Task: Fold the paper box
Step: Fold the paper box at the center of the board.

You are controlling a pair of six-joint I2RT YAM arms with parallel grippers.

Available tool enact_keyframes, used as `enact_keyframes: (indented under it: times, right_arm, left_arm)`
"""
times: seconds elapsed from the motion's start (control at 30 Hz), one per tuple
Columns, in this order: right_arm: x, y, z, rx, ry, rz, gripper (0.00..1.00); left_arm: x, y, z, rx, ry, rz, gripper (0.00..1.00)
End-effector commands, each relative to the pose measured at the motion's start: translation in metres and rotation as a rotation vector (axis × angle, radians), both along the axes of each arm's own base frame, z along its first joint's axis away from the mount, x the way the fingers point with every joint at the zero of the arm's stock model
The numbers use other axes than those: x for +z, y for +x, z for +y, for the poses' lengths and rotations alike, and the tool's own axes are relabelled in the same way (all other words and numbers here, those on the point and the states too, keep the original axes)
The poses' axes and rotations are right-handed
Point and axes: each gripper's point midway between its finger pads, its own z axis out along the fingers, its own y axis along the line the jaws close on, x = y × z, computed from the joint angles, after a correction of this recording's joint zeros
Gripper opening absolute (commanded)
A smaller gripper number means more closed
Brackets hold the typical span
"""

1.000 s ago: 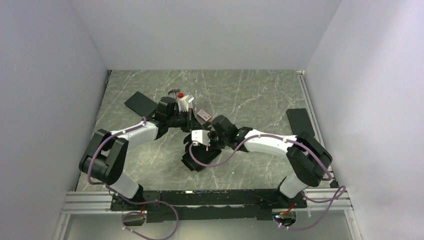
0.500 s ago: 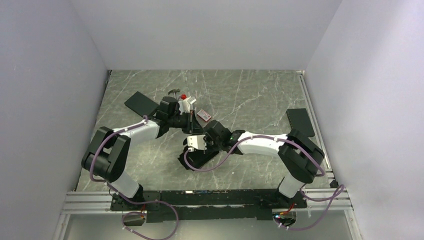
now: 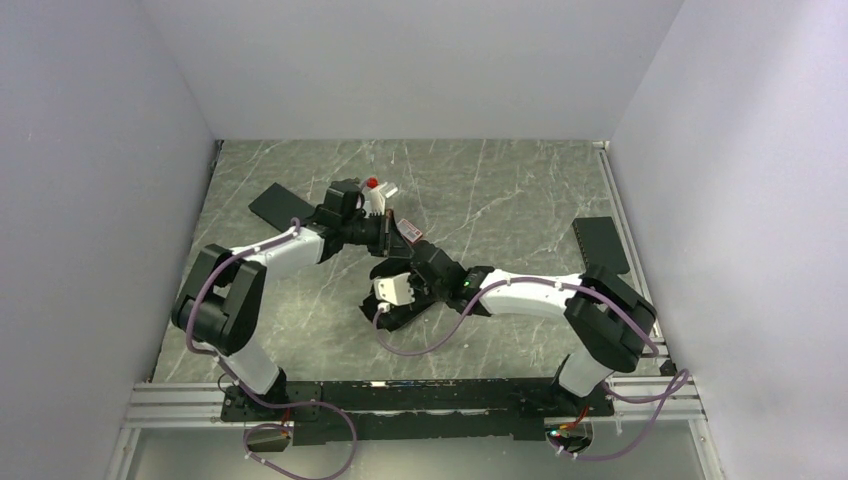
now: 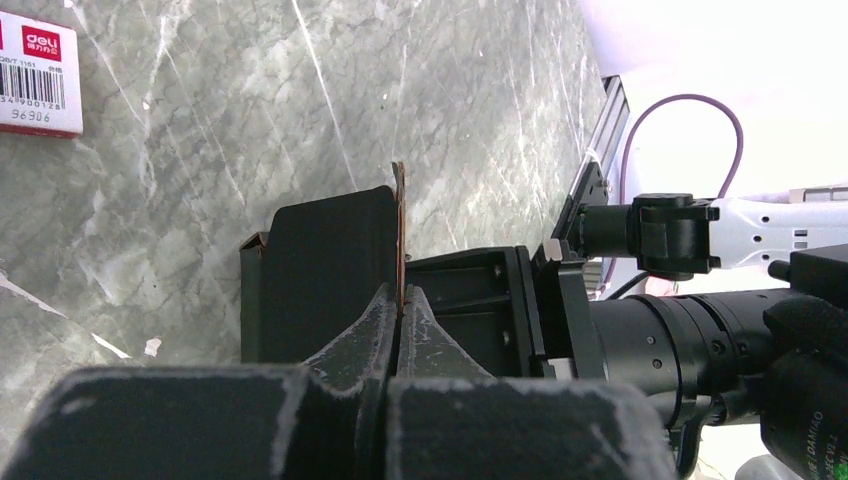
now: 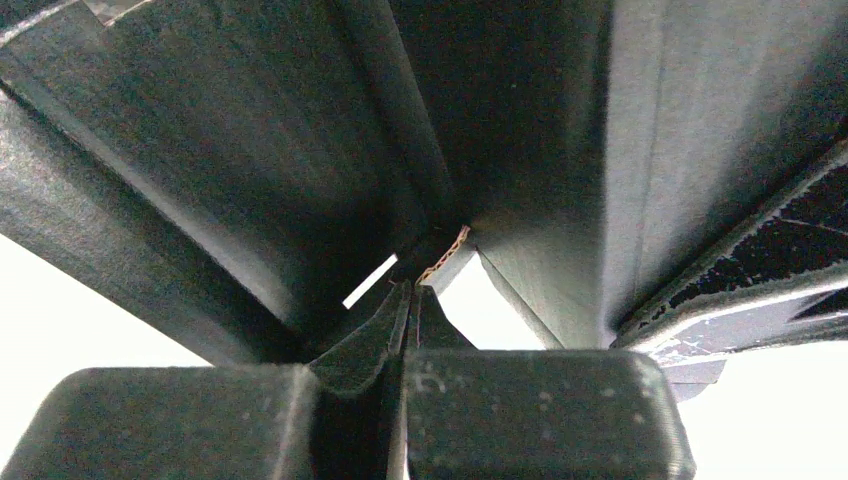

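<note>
Dead centre on the grey marble table (image 3: 520, 190): matte black die-cut cardboard paper box (image 3: 384, 270), panels up. Pinched tight at its 12 o'clock flap edge by left gripper (image 4: 400, 300); nipped from 3 o'clock by right gripper (image 5: 412, 300), jaws closed on cardboard.

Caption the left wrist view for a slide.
Left jaws shut on a flap edge of the paper box, marble table behind.

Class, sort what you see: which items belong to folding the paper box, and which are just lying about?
Job: paper box, left pincer, right pincer (both pinching it).
Lying about: left black slab, right black slab, white labelled block.
</note>
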Motion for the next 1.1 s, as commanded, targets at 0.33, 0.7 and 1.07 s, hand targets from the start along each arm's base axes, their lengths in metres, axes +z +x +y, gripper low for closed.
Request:
enact_keyframes:
  times: [0.33,0.7,1.07]
  right_arm:
    - [-0.016,-0.032,0.016,0.164,-0.034,0.048,0.00]
    - [-0.030,-0.043,0.020,0.155,-0.058,0.122,0.00]
    - [-0.028,-0.030,0.018,0.078,-0.042,0.125,0.00]
  left_arm:
    - [0.003,0.004,-0.005,-0.003,-0.030,-0.015,0.00]
    - [-0.002,-0.004,0.006,0.057,0.006,0.011,0.10]
    - [0.020,0.017,0.044,0.267,0.081,-0.072,0.37]
